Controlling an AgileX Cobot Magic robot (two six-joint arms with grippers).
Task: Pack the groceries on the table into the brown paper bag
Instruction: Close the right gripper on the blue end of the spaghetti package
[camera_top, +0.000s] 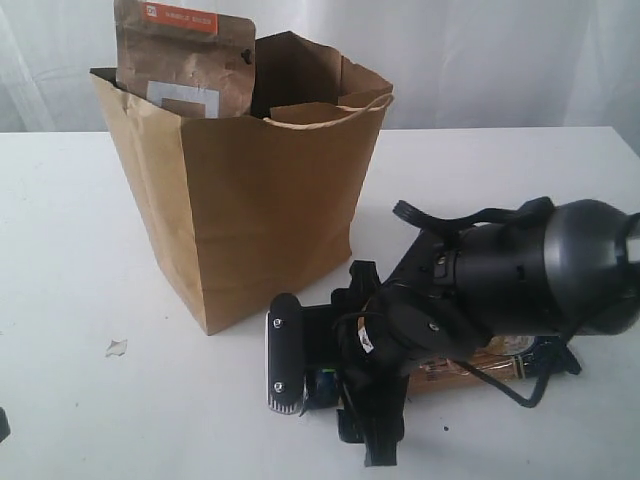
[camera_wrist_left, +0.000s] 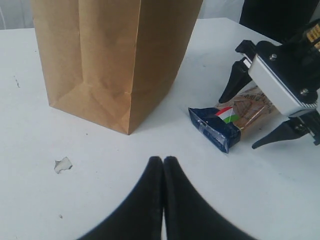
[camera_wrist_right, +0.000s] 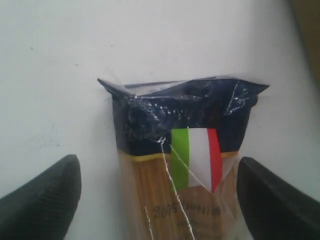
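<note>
Beside the brown paper bag (camera_top: 250, 200), just off its base, lies the blue-ended spaghetti pack (camera_wrist_left: 225, 125), flat on the white table (camera_top: 60, 250) with its dark blue end turned toward the bag and clear of it. Over the pack hangs the right gripper (camera_wrist_right: 160, 197), and look at those jaws: spread wide, one black finger on each side of the pack's blue end, with white tabletop showing between the pads and the wrapper, so nothing is clamped. From the exterior view the right arm's dark bulk covers most of the pack, leaving only a sliver of pasta and blue visible under it. Up at the bag's open mouth, the brown pouch with white square (camera_top: 185, 60) stands upright against the far-left side, its top half poking well above the rim. Out in front of the bag, the left gripper (camera_wrist_left: 163, 165) hangs above bare table with its two fingers pressed flat together, gripping nothing. Near the bag's front-left corner, a small white scrap (camera_wrist_left: 63, 164) lies on the table, apart from everything else.
</note>
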